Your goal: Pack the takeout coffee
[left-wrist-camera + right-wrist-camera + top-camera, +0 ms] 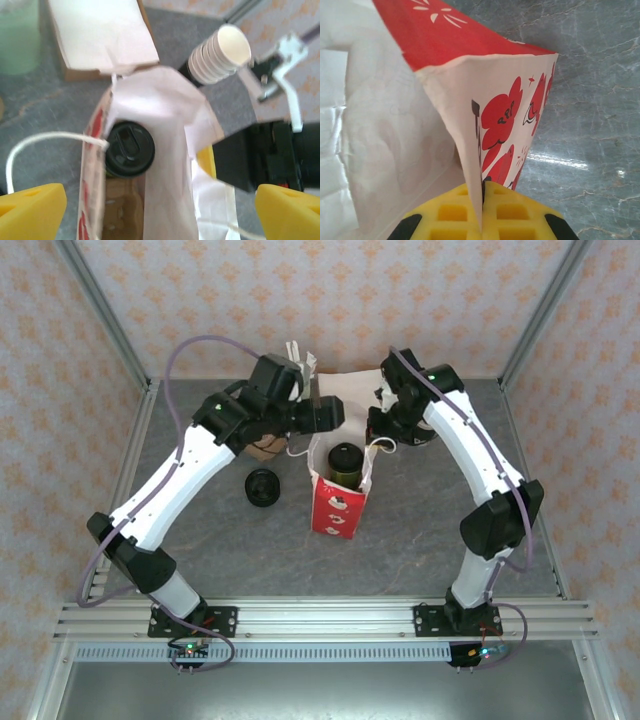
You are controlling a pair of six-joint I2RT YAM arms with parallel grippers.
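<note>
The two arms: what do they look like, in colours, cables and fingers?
The left arm and the right arm have white links, black joints and black bases. A purple cable runs along each, and each carries a small green light. The left fingers are yellow; the right fingers are yellow with a square grid pattern.

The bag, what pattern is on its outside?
The bag has red flowers on white, clearest from right wrist.
</note>
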